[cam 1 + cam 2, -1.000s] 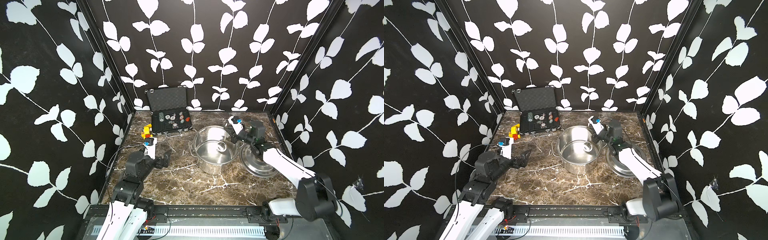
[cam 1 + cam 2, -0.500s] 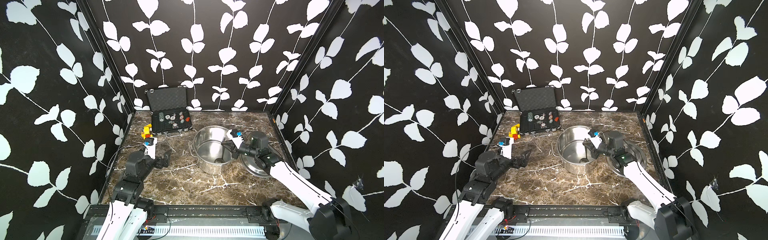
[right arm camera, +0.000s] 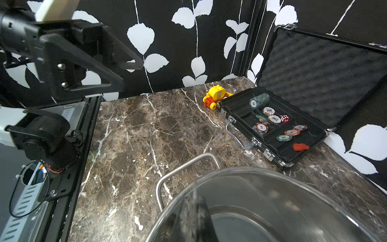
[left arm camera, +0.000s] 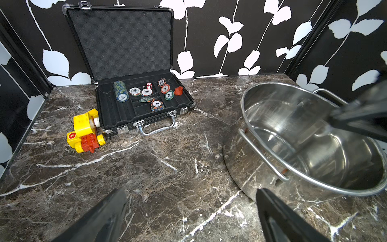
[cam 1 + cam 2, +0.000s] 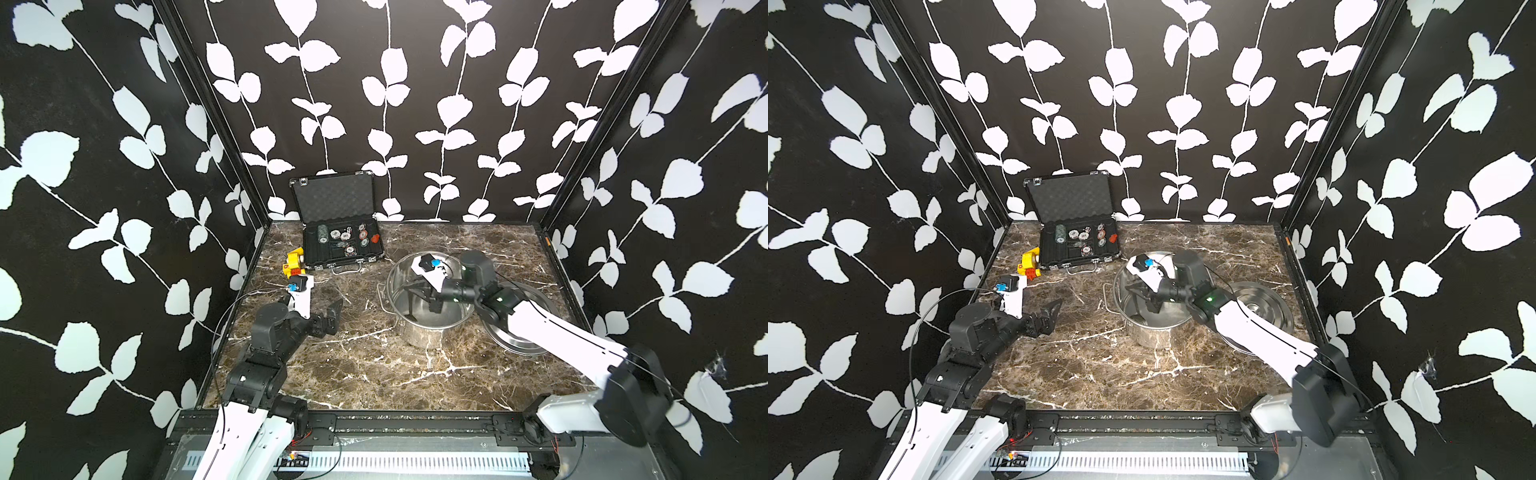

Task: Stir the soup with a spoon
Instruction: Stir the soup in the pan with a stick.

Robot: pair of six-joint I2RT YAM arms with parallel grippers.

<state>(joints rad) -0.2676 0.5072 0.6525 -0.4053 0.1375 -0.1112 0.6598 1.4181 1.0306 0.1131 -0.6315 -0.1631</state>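
Note:
A steel pot [image 5: 424, 332] [image 5: 1150, 336] stands right of the table's middle. Its inside looks like bare steel, and no soup shows in it. My right gripper [image 5: 415, 297] [image 5: 1144, 297] reaches in over the rim and is shut on the spoon's thin silver handle [image 3: 195, 201], which runs down into the pot [image 3: 251, 170]. In the left wrist view the spoon is only a blur below the right gripper's black fingers [image 4: 356, 119]. My left gripper [image 5: 332, 318] [image 5: 1050, 318] [image 4: 190, 194] hovers wide open and holds nothing, left of the pot [image 4: 240, 167] and apart from it.
The round steel lid [image 5: 511, 340] [image 5: 1266, 299] lies on the marble to the right of the pot, partly under my right arm. An open black case of poker chips [image 5: 340, 241] stands at the back. A yellow toy [image 5: 295, 264] sits beside it, near the left wall.
My right gripper has moved with the spoon from the pot's far right rim down into the pot and towards its left side. The left arm has not moved.

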